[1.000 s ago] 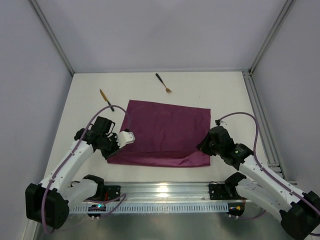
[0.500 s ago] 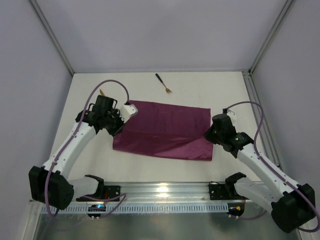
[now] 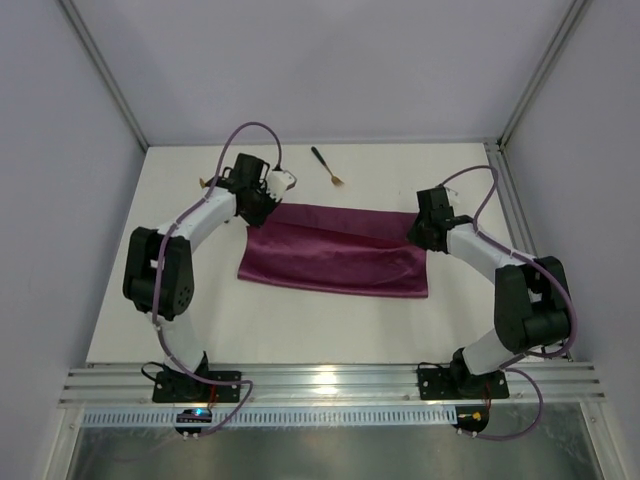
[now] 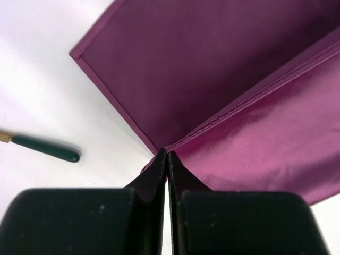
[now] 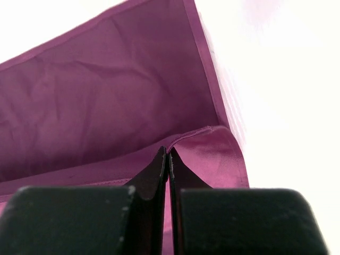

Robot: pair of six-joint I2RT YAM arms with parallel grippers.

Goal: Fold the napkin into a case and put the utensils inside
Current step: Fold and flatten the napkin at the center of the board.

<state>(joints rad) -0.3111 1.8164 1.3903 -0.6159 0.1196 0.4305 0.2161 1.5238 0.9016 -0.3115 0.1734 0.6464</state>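
Observation:
The magenta-purple napkin (image 3: 335, 255) lies mid-table, folded over on itself into a wide band. My left gripper (image 3: 259, 210) is shut on the left corner (image 4: 175, 146) of its near edge, where the lifted hem meets the layer below. My right gripper (image 3: 417, 238) is shut on the right corner (image 5: 183, 141) of that edge in the same way. The fork (image 3: 327, 167), black-handled with a gold head, lies behind the napkin near the back wall. The knife (image 3: 204, 182) is mostly hidden behind my left arm. Its dark handle (image 4: 47, 149) shows to the left of the held corner.
A metal rail (image 3: 330, 380) runs along the near table edge. Another rail (image 3: 515, 225) lines the right side. Grey walls close in the back and both sides. Both arms reach far forward over the table.
Both grippers have carried the napkin's near edge away from the arm bases toward its far edge, laying the cloth over itself. The left arm now covers most of the knife.

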